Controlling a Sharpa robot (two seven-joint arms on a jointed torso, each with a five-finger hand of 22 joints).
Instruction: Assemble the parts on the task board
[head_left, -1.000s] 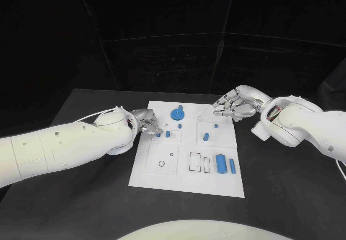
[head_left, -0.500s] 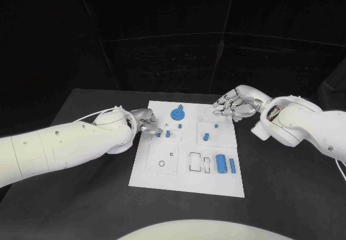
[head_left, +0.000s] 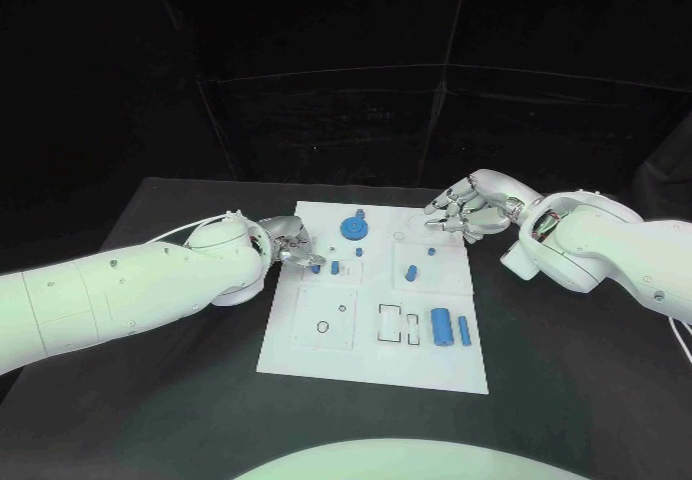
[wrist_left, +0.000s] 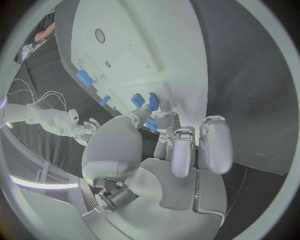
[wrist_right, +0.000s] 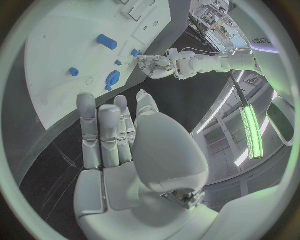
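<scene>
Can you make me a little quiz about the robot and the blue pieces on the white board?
1. True or false: the right hand holds a blue part.
2. Which hand touches a small blue part at the task board's edge: A left hand, B right hand?
3. Fill in: the round blue disc lies at the board's ___ end, far or near?

Key: 1 false; 2 A; 3 far.

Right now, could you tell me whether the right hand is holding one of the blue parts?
No: in the head view the right hand hovers at the task board's far right corner with nothing between its fingers.
</scene>
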